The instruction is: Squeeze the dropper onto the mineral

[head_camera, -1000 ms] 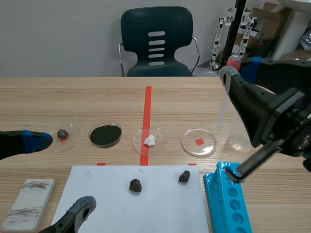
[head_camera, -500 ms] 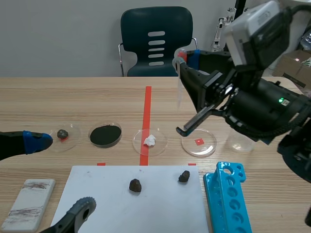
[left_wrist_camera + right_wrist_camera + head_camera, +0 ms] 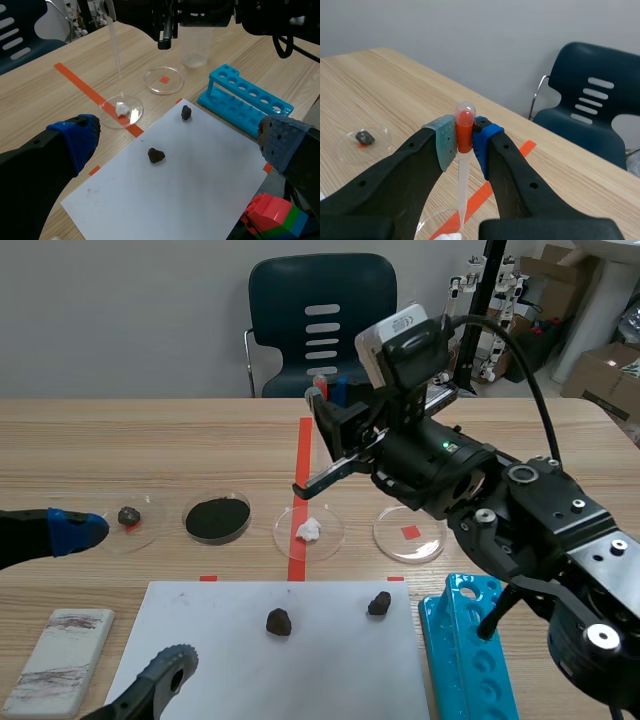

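Over the wooden table (image 3: pixel 150 455) the right hand (image 3: pixel 464 141) pinches a clear, red-bulbed dropper (image 3: pixel 463 185); the left hand (image 3: pixel 176 136) gapes.

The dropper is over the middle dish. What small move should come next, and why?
Probably press the bulb gently: the right end effector holds the dropper upright, its tip hanging above the white lump in the dish.

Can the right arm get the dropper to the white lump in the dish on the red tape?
Probably yes: the right gripper holds the dropper upright, tip hanging over the white lump in its dish, with nothing between them.
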Tool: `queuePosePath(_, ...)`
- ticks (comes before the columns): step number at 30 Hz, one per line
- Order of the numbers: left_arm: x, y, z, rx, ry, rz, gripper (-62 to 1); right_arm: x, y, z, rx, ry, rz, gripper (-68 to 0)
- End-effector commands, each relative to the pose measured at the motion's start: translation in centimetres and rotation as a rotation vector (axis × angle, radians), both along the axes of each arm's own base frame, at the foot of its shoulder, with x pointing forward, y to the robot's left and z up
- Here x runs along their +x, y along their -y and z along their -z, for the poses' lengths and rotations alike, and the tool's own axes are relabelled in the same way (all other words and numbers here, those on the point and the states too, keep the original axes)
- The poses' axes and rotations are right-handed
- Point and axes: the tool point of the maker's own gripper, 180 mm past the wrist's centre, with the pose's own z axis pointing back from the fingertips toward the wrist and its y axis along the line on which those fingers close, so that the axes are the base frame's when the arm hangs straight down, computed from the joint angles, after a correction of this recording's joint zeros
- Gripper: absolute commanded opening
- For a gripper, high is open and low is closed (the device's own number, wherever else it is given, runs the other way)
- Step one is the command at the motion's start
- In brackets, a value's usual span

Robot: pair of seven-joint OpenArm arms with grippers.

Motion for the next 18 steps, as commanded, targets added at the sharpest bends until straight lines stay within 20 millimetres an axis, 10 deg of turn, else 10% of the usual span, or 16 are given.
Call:
queuePosePath(1, 0.0, 0.2, -0.6, -0.029, 0.007, -0.006, 1.4, 0.4, -0.5, -1.5, 0.027, 0.041, -0.013, -58.5)
queuePosePath(18, 0.0, 0.2, -0.6, -0.029, 0.007, -0.006, 1.4, 0.8, -1.8, 1.3, 0.034, 0.020, -0.028, -58.6)
